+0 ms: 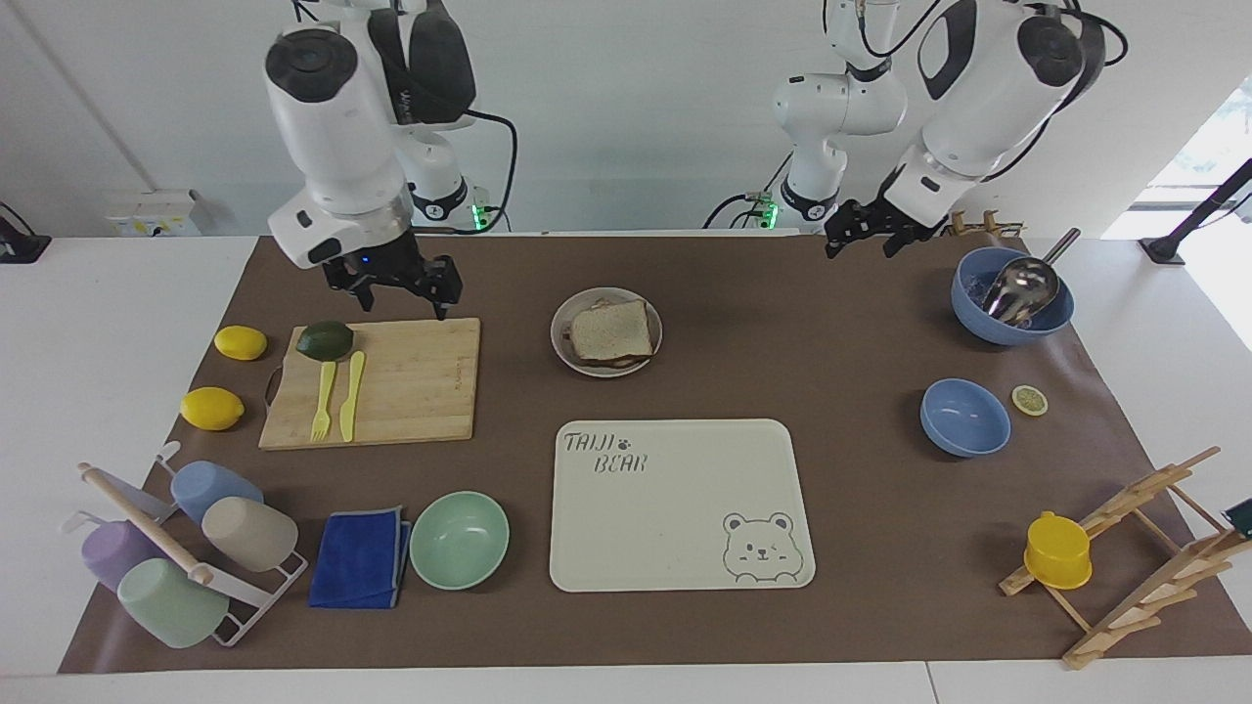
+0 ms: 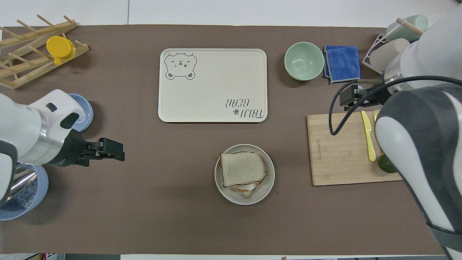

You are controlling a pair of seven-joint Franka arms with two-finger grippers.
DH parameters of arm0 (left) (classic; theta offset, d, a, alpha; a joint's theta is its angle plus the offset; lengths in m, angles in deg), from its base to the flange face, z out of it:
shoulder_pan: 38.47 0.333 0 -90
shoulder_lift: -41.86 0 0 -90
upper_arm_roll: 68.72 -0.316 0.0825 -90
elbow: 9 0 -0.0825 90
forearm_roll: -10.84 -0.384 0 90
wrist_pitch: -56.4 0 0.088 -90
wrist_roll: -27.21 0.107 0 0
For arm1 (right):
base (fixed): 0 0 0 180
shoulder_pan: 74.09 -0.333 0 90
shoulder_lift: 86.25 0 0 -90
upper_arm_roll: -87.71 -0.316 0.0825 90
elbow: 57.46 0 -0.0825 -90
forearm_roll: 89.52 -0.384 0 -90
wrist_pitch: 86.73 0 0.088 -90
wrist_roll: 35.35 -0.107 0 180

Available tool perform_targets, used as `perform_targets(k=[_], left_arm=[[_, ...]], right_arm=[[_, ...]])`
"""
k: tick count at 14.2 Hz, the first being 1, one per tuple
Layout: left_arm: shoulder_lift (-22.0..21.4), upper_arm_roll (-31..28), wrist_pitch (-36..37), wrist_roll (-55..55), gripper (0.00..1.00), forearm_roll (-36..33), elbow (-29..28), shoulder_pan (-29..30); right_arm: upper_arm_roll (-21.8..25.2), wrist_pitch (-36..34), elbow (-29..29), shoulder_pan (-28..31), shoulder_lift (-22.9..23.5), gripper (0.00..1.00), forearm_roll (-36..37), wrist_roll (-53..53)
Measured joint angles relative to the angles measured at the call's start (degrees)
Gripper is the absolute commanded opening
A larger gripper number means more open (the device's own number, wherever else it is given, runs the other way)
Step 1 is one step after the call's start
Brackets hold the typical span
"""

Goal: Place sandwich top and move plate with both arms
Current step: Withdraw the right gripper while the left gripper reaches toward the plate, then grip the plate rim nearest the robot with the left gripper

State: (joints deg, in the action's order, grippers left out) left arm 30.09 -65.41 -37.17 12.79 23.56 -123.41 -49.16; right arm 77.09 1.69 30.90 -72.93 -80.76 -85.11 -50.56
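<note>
Sandwich top (image 1: pixel 611 330): laid flat on the filled slice, inside the plate (image 1: pixel 559 337), mid-tabletop, nearer to the robots than the bear tray (image 1: pixel 675 508). Squarish, so no long axis worth aligning to; round plate, reachable from either rim. Right end effector (image 1: pixel 396 291) raised over the cutting board (image 1: pixel 411 381), spread wide, holding nothing. Left end effector (image 1: pixel 861 235) up over bare mat beside the blue bowl with the scoop (image 1: pixel 1012 313); fully open. Plate between the two, well apart from both, the right arm's probably slightly closer. Likely next: closing in on the plate rim with the left end effector. Nothing in either path; avocado (image 1: pixel 325 339) and cutlery on the board, clear of the way
</note>
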Motion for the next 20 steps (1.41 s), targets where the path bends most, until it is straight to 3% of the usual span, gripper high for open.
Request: perform_targets(k=[2, 4, 8, 11, 14, 20], left_arm=[[-1.84, 0.09, -6.76, -0.78, 0.99, 3.79, -7.73, -3.44], [-2.36, 0.13, -16.98, -0.95, 0.99, 8.43, -15.45, -7.53], [0.26, 0.22, -33.71, -2.57, 0.89, 14.78, -24.53, -18.1], [5.57, 0.25, -42.11, -2.87, 0.76, 18.65, -25.83, -24.24], [8.18, 0.19, -45.46, -2.95, 0.66, 21.07, -25.82, -26.17], [10.56, 0.15, -49.38, -2.96, 0.57, 24.59, -25.83, -27.9]], right_arm=[[2.83, -3.68, -1.56, 1.66, -1.21, 1.0, -0.02, 8.28], [9.12, -4.78, -1.13, 0.11, -2.03, 1.0, -0.12, 16.85], [14.44, -4.45, 1.16, -2.7, -3.35, 1.0, -0.47, 20.03], [16.58, -5.08, 2.33, -3.99, -5.19, 1.0, -2.87, 20.03], [17.69, -5.04, 4.81, -3.92, -7.32, 1.0, -3.1, 20.03], [18.14, -4.73, 5.08, -3.7, -7.26, 1.0, -3.16, 20.03]])
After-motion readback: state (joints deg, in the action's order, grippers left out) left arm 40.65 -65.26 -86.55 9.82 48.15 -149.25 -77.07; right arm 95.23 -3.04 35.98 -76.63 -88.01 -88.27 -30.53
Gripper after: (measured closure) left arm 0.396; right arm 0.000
